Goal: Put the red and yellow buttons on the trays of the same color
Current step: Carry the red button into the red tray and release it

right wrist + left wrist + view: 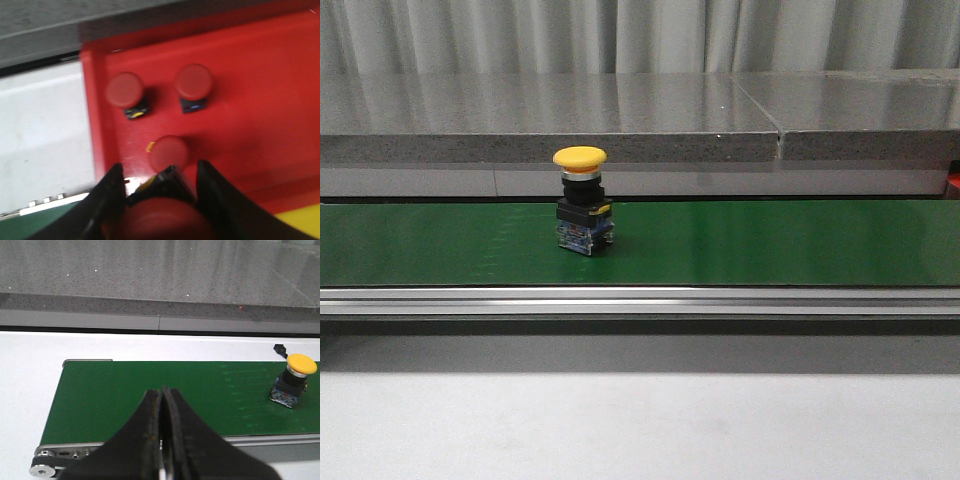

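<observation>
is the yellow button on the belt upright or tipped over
Upright. In the front view the yellow button stands on its black base on the green belt, mushroom cap on top and level.

The whole right wrist picture was blurred. There the red mushroom-capped push button (pixel 162 217) between the right gripper (pixel 159 200)'s dark fingers ran off the picture's edge, so only part of its cap showed. The shallow red plastic tray (pixel 260 75) was cropped on several sides, and only a corner of a yellow tray (pixel 300 225) showed. In the front view, a red object (pixel 953 182) at the right edge was too cropped to identify.
</observation>
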`<state>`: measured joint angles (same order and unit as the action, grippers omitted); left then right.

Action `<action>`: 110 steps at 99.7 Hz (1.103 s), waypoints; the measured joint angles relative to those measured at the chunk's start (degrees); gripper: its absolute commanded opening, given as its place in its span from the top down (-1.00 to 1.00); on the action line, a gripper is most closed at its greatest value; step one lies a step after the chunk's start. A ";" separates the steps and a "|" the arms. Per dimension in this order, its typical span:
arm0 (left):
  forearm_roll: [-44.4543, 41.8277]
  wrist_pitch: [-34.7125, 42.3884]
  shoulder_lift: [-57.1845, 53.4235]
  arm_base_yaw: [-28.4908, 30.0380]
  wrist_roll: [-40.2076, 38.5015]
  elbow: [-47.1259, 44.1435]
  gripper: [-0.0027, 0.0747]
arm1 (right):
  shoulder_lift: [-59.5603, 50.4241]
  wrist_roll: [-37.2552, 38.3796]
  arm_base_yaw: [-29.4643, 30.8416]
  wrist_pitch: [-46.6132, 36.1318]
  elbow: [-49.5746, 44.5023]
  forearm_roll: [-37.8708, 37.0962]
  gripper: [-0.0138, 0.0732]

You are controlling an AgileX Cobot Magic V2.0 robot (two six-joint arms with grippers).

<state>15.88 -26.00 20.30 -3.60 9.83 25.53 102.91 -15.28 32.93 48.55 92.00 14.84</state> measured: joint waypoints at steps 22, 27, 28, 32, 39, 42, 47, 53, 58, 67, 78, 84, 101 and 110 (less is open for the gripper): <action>0.00 0.00 0.00 0.00 0.00 0.00 0.98 | 5.36 1.29 5.15 -2.89 0.00 2.15 0.52; 0.00 0.00 0.00 0.00 0.00 0.00 0.98 | 6.70 1.38 5.23 -3.89 0.00 2.55 0.52; 0.00 0.00 0.00 0.00 0.00 0.00 0.98 | 6.86 1.38 5.23 -4.01 0.00 2.67 0.52; 0.00 0.00 0.00 0.00 0.00 0.00 0.98 | 7.86 1.38 5.12 -4.58 0.00 2.96 0.52; 0.00 0.00 0.00 0.00 0.00 0.00 0.98 | 9.70 1.38 4.84 -5.33 0.57 3.45 0.52; 0.00 0.00 0.00 0.00 0.00 0.00 0.98 | 10.52 1.38 4.78 -5.49 0.91 3.45 0.52; 0.00 0.00 0.00 0.00 0.00 0.00 0.98 | 12.00 1.38 4.62 -5.61 2.01 3.55 0.52; 0.00 0.00 0.00 0.00 0.00 0.00 0.98 | 13.91 1.38 4.50 -5.81 3.38 3.57 0.52; 0.00 0.00 0.00 0.00 0.00 0.00 0.98 | 15.33 1.38 4.50 -5.84 4.67 3.68 0.52; 0.00 0.00 0.00 0.00 0.00 0.00 0.98 | 17.60 1.38 4.50 -5.84 6.87 3.68 0.52; 0.00 0.00 0.00 0.00 0.00 0.00 0.98 | 19.82 1.38 4.50 -5.84 8.73 3.68 0.52; 0.00 0.00 0.00 0.00 0.00 0.00 0.98 | 20.62 1.38 4.50 -5.96 8.94 3.68 0.52; 0.00 0.00 0.00 0.00 0.00 0.00 0.98 | 22.20 1.38 4.50 -6.99 9.08 3.57 0.52; 0.00 0.00 0.00 0.00 0.00 0.00 0.98 | 22.88 1.38 4.50 -7.08 9.21 3.57 0.48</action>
<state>15.88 -26.00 20.30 -3.60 9.83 25.53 125.79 -13.90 37.43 41.46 101.21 18.41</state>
